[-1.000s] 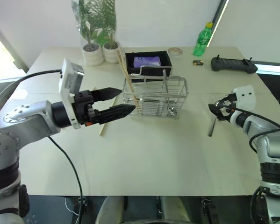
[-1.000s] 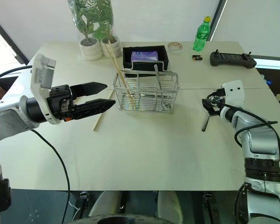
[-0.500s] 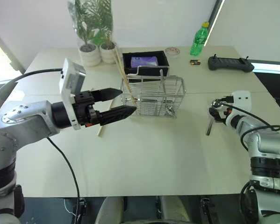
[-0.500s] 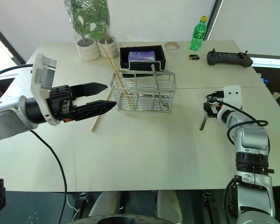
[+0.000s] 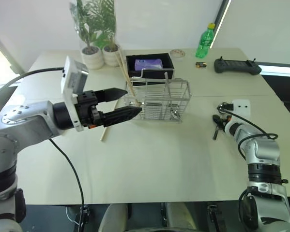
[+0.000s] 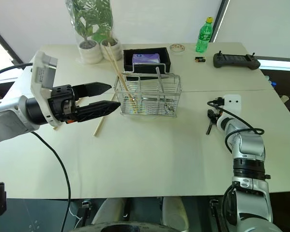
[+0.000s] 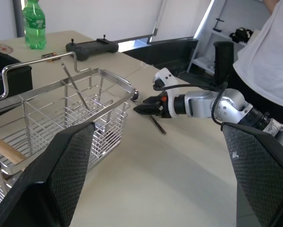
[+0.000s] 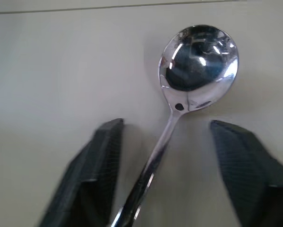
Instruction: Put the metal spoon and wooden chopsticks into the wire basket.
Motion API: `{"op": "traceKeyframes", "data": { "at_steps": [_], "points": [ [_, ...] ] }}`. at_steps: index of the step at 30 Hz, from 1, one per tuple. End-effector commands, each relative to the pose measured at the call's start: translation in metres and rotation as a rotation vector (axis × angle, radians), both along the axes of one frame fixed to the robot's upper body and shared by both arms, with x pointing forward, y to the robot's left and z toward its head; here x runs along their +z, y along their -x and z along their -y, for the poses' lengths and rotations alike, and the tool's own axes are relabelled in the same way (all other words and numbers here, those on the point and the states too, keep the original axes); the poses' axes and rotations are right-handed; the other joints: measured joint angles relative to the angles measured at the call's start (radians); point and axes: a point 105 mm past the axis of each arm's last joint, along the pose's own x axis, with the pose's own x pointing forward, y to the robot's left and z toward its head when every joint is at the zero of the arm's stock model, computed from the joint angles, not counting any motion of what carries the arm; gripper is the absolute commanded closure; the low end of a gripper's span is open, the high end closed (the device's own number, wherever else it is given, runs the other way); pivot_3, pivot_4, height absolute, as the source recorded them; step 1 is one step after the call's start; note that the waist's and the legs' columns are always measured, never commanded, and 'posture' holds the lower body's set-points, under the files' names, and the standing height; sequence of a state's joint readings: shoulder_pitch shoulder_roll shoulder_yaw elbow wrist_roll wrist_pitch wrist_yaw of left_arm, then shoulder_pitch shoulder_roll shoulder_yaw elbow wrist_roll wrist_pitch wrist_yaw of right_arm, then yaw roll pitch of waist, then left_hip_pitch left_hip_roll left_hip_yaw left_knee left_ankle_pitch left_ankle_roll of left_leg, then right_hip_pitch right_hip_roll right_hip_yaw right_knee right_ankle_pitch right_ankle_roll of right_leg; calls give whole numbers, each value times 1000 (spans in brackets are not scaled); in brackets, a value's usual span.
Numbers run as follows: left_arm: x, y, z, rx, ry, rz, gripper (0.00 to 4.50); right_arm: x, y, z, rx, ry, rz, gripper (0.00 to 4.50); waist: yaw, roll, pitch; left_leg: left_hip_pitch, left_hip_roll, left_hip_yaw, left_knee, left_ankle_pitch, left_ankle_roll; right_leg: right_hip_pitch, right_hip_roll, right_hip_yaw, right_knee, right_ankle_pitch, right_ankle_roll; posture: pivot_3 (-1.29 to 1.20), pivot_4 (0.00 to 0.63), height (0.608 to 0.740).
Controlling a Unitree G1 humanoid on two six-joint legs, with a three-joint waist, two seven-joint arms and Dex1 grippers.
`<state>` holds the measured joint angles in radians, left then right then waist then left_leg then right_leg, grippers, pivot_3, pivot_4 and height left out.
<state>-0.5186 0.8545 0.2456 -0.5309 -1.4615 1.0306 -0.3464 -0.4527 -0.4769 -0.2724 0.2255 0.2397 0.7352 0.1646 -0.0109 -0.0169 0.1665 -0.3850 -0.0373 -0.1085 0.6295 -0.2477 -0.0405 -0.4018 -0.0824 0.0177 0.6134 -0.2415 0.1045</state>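
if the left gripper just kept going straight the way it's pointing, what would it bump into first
Probably the wire basket: the left gripper points level toward its near end, jaws open. Depth is unclear, so it could pass just in front.

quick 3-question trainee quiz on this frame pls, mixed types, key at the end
1. True or false: the metal spoon lies on the table between the fingers of the right gripper.
2. Multiple choice: where is the loose wooden chopstick? A) on the table beside the wire basket; B) in the black tray; C) held by the left gripper.
3. Fill in: the green ____ stands at the far edge of the table.

Key: 1 true. 2 A. 3 bottle.
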Motion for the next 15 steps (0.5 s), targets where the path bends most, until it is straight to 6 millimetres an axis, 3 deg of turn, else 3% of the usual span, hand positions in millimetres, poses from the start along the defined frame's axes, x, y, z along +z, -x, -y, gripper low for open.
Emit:
{"op": "traceKeyframes", "data": {
  "at_steps": [1,3,4,12,15],
  "points": [
    [12,3,0,-1,8,60,0,-10,3,10,-57,-9,-29,3383,1,-1,0,0,0,0,0,0,0,1,0,0,0,0,0,0,150,716],
    [13,3,0,2,10,64,0,-10,2,10,-54,-3,-28,4336,0,-1,0,0,0,0,1,0,0,1,0,0,0,0,0,0,150,716],
    [14,2,0,3,11,65,0,-10,1,10,-51,2,-28,4464,-1,-1,0,0,0,0,1,0,0,1,0,0,0,0,0,0,150,716],
    [13,2,0,9,19,68,0,-2,1,14,-43,53,-6,4464,-1,-1,0,2,0,0,0,0,0,3,0,0,-1,0,0,0,150,716],
    [14,0,0,12,23,70,0,20,-4,13,-13,100,71,4464,-1,0,0,2,0,0,0,0,0,3,0,0,0,0,0,0,150,716]
  ]
}}
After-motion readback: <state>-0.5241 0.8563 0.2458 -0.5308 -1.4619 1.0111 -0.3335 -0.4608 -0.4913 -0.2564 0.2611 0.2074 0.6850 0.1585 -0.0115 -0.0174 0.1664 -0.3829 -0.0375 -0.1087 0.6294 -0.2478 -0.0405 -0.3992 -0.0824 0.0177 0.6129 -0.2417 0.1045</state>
